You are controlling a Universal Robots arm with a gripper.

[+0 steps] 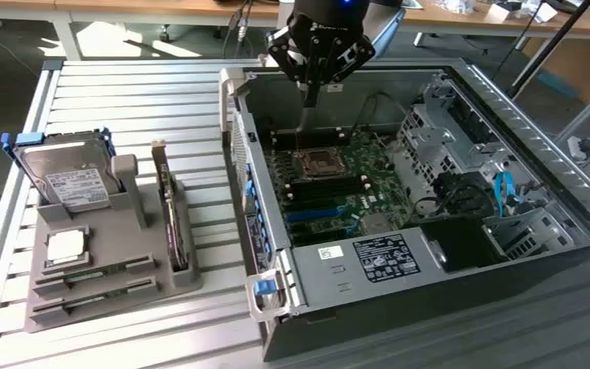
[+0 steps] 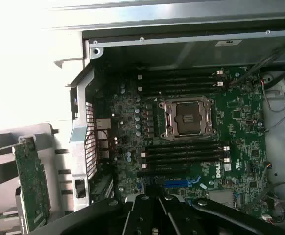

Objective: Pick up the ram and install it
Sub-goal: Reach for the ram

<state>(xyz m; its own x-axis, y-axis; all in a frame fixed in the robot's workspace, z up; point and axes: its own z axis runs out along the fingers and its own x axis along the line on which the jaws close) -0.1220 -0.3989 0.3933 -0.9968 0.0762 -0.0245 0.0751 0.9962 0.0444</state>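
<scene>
Two green ram sticks lie in the front slots of the grey holder (image 1: pixel 120 231) at the exterior view's left, one (image 1: pixel 90 274) just behind the other (image 1: pixel 95 294). My gripper (image 1: pixel 310 98) hangs far from them, over the back of the open computer case (image 1: pixel 377 269), with its fingers together and nothing between them. In the wrist view the gripper (image 2: pixel 157 199) is above the motherboard (image 2: pixel 230 112). Black memory slots (image 2: pixel 181 154) lie beside the CPU socket (image 2: pixel 189 117), and more slots (image 2: pixel 179 81) lie on the socket's other side.
The holder also carries a silver hard drive (image 1: pixel 70 181), a small square chip (image 1: pixel 67 244) and a dark upright expansion card (image 1: pixel 172 223). The case walls, drive cages (image 1: pixel 449 138) and cables (image 1: pixel 505 192) crowd the motherboard. The slatted metal table (image 1: pixel 141 100) surrounds both.
</scene>
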